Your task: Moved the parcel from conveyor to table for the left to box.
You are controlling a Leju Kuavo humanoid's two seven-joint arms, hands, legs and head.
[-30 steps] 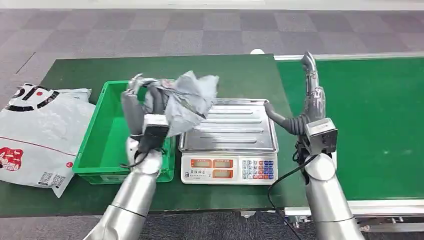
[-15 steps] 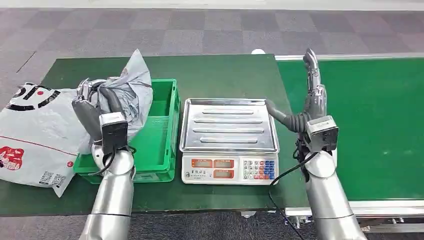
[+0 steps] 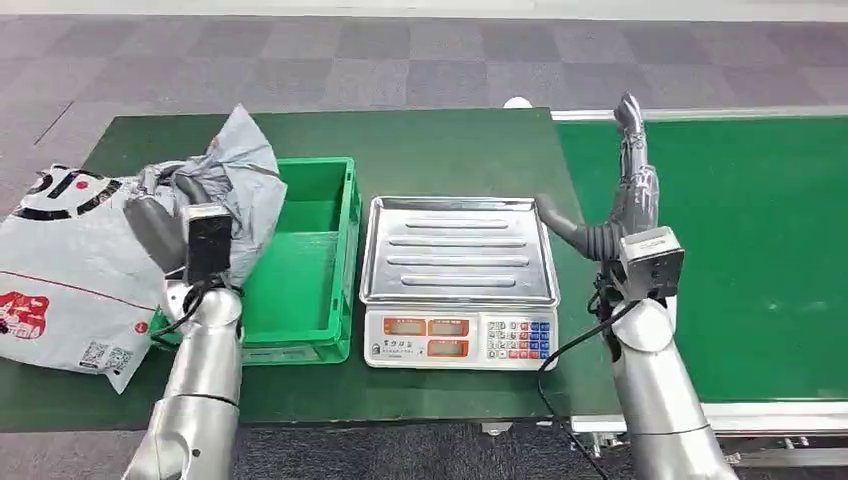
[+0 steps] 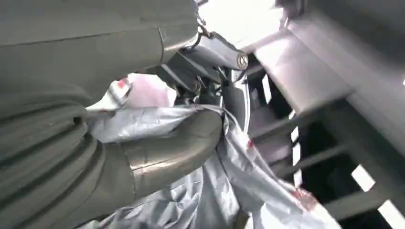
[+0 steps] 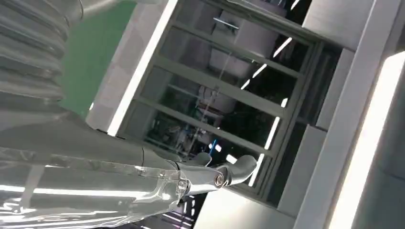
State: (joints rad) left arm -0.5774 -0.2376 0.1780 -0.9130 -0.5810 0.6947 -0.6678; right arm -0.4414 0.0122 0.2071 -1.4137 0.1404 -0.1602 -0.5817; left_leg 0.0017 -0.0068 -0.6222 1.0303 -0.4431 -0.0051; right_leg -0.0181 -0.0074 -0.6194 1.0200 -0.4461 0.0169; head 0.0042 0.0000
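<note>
A crumpled grey plastic parcel (image 3: 245,178) is gripped by my left hand (image 3: 165,215), raised over the left rim of the green crate (image 3: 305,270). Up close in the left wrist view, the thumb (image 4: 172,148) presses into the grey parcel (image 4: 224,195). My right hand (image 3: 620,195) is lifted between the scale and the conveyor, fingers stretched out straight and apart, holding nothing; the right wrist view shows those fingers (image 5: 210,176) bare against the ceiling.
A steel-topped weighing scale (image 3: 457,280) stands right of the crate on the green table (image 3: 430,140). A large white printed mail bag (image 3: 70,270) lies at the table's left end. The green conveyor belt (image 3: 760,240) runs along the right.
My left hand has carried the grey parcel leftward from beside the scale, across the crate, to its left rim. The right hand has barely moved.
</note>
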